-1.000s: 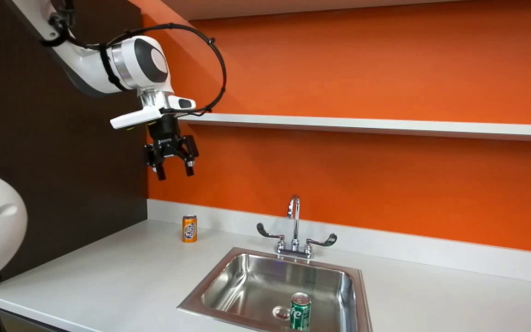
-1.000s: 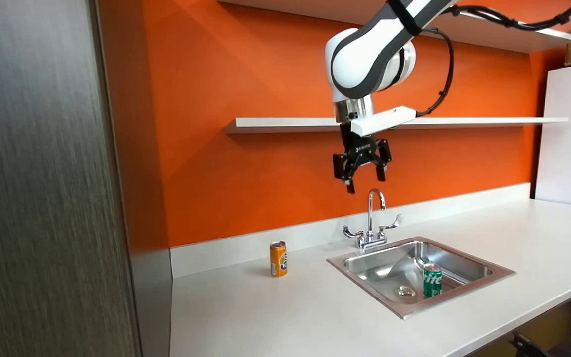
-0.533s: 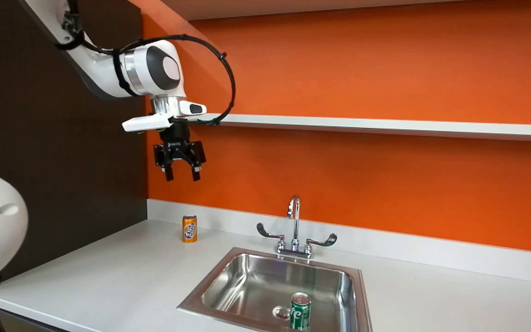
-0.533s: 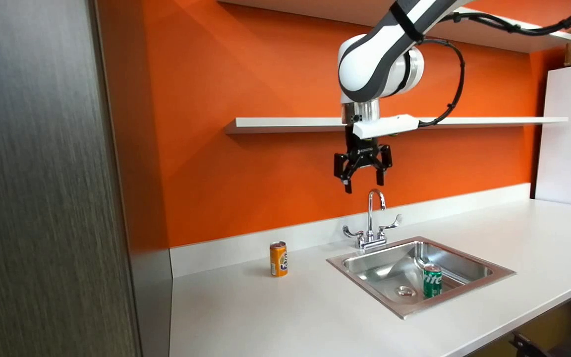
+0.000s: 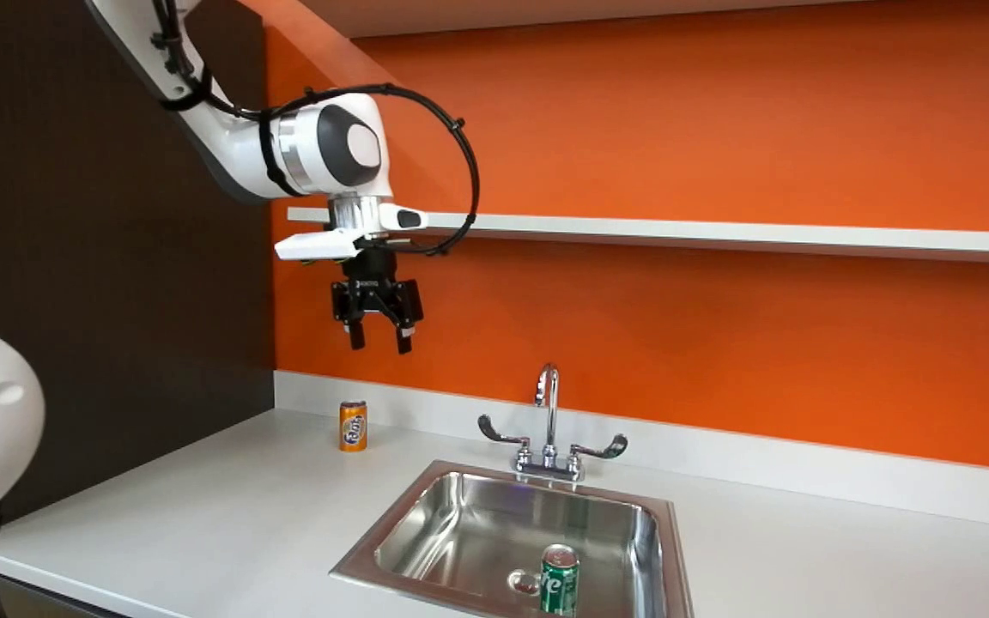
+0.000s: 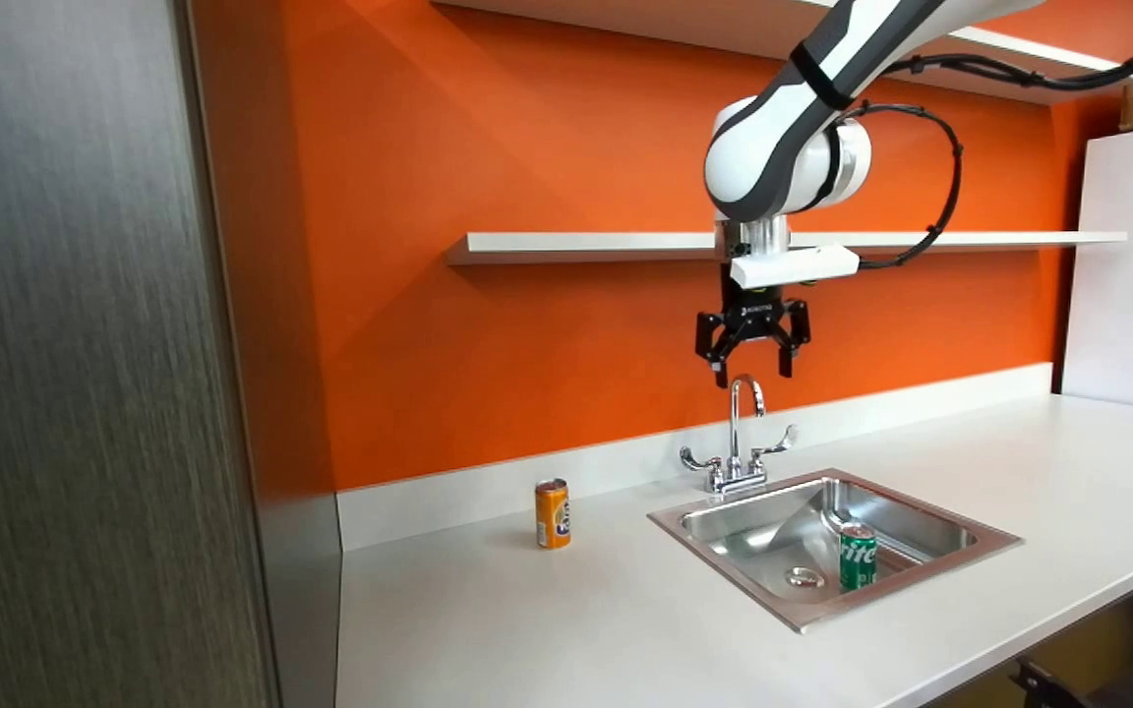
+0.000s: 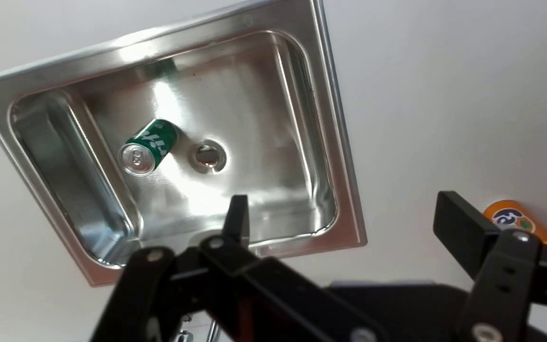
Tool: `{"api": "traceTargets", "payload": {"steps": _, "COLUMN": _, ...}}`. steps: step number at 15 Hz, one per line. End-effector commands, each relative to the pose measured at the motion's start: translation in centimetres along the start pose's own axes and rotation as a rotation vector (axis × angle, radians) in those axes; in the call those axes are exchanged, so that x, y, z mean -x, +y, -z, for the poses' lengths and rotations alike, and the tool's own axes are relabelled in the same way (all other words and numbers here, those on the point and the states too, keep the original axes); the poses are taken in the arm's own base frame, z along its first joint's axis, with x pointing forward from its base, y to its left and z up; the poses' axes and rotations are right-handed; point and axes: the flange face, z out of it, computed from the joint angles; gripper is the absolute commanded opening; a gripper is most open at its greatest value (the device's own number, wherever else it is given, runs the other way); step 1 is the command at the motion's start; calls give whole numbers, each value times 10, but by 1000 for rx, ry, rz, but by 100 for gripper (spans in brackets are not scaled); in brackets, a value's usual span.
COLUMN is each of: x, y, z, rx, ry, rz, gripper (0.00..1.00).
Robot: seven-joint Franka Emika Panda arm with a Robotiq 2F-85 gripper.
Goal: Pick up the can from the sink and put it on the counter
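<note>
The green can (image 5: 560,582) stands upright in the sink (image 5: 391,519), close to the drain. In an exterior view the can (image 6: 859,559) stands in the sink (image 6: 732,578) too. In the wrist view the can (image 7: 150,146) shows its silvery top, left of the drain in the sink (image 7: 331,142). The pale counter (image 5: 203,515) surrounds the sink. My gripper (image 5: 381,342) is open and empty, fingers pointing down, high above the counter and apart from the can. In an exterior view the gripper (image 6: 753,372) appears above the faucet. Its spread fingers (image 7: 342,204) show in the wrist view.
An orange can (image 5: 353,427) stands on the counter near the back wall, left of the sink. A chrome faucet (image 5: 551,421) with two lever handles rises behind the sink. A white shelf (image 5: 718,230) runs along the orange wall. A dark panel (image 5: 117,257) stands at the left.
The arm and gripper have moved to the right in both exterior views, and the wrist has come lower. The gripper has stayed open. Both cans have not moved.
</note>
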Motion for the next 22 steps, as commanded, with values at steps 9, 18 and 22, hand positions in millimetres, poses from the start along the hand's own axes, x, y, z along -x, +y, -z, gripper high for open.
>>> {"api": "traceTargets", "payload": {"steps": 9, "x": -21, "y": 109, "z": -57, "rx": 0, "ry": -24, "rz": -193, "gripper": 100}}
{"api": "traceTargets", "payload": {"steps": 18, "x": -25, "y": 186, "z": -119, "rx": 20, "ry": -58, "rz": -286, "gripper": 100}}
{"api": "traceTargets", "payload": {"steps": 22, "x": -34, "y": 198, "z": -145, "rx": 37, "ry": -72, "rz": -295, "gripper": 100}}
